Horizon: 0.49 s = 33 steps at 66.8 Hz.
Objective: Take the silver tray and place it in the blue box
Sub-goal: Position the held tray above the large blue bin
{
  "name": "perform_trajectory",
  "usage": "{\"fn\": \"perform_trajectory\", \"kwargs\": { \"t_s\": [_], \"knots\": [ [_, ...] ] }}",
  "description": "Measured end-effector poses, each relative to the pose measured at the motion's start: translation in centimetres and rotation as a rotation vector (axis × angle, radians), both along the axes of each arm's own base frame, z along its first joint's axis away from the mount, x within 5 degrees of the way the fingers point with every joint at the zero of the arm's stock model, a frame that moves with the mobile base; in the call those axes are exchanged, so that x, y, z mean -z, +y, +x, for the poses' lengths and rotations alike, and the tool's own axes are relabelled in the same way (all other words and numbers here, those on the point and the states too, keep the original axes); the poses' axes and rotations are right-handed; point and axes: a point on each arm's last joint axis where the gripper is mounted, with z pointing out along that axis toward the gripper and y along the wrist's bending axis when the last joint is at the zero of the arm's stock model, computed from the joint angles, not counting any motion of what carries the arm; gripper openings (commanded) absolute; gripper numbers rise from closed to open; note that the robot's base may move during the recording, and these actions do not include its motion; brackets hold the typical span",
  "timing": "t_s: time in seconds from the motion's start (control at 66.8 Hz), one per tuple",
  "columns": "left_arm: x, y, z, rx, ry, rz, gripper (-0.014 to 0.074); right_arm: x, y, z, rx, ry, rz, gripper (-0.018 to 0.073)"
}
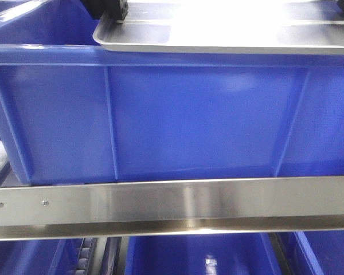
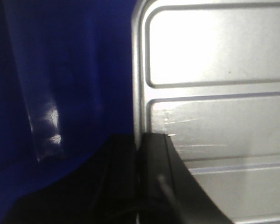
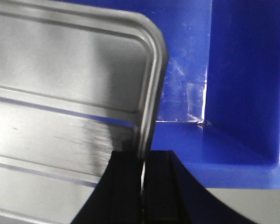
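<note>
**A:** Where was the tray (image 1: 229, 41)?

**B:** It hung about level over the open box (image 1: 189, 114), close above the rim and not yet set down. The left jaws pinched one short rim and the right jaws pinched the opposite one. In each wrist view the thin edge sat between two black fingers (image 3: 126, 186).

**A:** What could go wrong from there?

**B:** I judged both grips to be shallow, only on the rim. If one arm went down faster, the tray could tilt, slip out, or knock a corner on the box wall. If the arms pulled apart, one side could come free.

**A:** And what was hard to see?

**B:** Glare washed out the tray floor in the front view, and the right jaws were nearly cut off there. The box wall hid its inside, and the tray covered what lay below it.
</note>
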Motion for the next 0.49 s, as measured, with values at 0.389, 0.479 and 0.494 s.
{"fn": "perform_trajectory", "kwargs": {
  "t_s": [0.389,0.479,0.494],
  "knots": [
    [0.0,0.0,0.0,0.0,0.0,0.0,-0.0105,0.0,0.0,0.0,0.0,0.0,0.0,0.0058],
    [0.0,0.0,0.0,0.0,0.0,0.0,-0.0105,0.0,0.0,0.0,0.0,0.0,0.0,0.0058],
    [0.0,0.0,0.0,0.0,0.0,0.0,-0.0105,0.0,0.0,0.0,0.0,0.0,0.0,0.0058]
  ]
}}
